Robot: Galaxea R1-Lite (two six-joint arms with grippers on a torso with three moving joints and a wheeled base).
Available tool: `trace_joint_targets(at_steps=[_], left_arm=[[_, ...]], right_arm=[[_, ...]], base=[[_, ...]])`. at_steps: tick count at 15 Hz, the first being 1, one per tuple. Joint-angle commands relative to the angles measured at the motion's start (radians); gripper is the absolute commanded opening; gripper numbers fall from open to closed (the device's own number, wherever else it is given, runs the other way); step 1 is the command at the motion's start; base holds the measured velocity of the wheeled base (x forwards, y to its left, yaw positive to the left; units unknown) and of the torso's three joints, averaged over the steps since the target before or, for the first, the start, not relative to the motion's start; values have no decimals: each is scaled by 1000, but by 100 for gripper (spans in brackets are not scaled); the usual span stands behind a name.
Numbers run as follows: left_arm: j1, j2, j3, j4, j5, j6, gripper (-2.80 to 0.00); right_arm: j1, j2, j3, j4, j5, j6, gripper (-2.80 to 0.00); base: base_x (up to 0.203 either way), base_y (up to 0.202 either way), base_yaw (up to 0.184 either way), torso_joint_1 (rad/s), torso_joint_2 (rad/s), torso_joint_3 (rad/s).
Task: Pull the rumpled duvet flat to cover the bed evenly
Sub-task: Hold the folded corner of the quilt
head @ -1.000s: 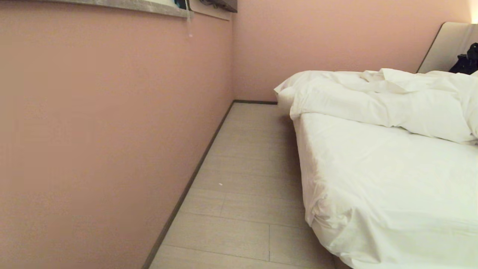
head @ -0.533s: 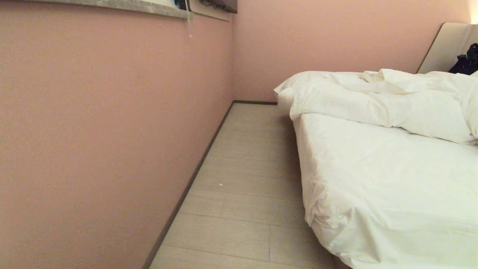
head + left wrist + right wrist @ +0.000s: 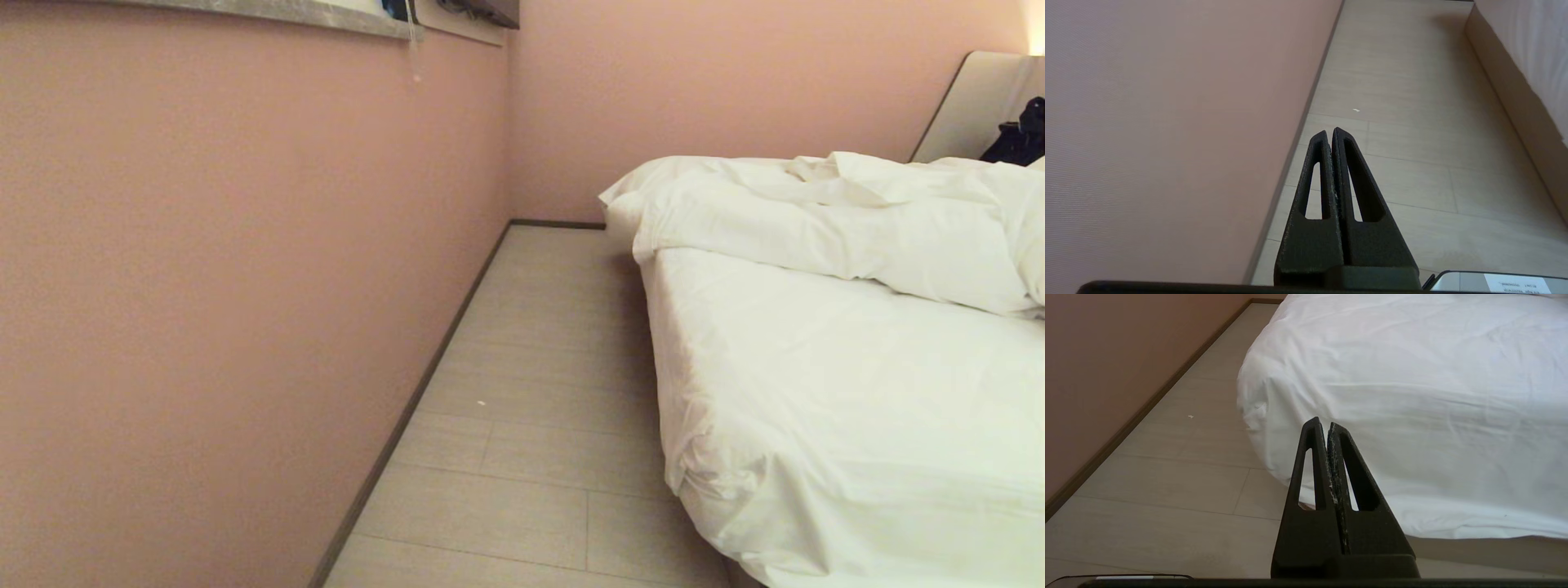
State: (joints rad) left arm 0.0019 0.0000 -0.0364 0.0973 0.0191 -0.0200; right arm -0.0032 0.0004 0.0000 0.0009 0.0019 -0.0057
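Both pressed together and empty, left end effector (image 3: 1329, 131) over floor (image 3: 1412, 102), right end effector (image 3: 1321, 422) facing bed (image 3: 1412, 396), with duvet (image 3: 824, 220) bunched well beyond; risks snagging the sheet (image 3: 857, 392) instead through similar whiteness; headboard (image 3: 971, 106) cut off.

Left tool (image 3: 1332, 132): matte blk, 2 tapered fingers w/ slot cutouts.
Right tool (image 3: 1325, 424): same; whitish flecks along inner edges.

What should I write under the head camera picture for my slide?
Rumpled duvet bunched at the bed's far end, bare sheet nearer.
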Motion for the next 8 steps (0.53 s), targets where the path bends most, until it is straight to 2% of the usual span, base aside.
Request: trace_joint_targets(at_steps=[1,8], left_arm=[[1,0,0,-1,-1,0,-280],[1,0,0,-1,1,-3,-280]], right_arm=[[0,0,0,1,0,0,-280],[0,0,0,1,0,0,-280]], base=[[1,-128,-3,11,-2,2],[0,-192,-1,1,3,1]])
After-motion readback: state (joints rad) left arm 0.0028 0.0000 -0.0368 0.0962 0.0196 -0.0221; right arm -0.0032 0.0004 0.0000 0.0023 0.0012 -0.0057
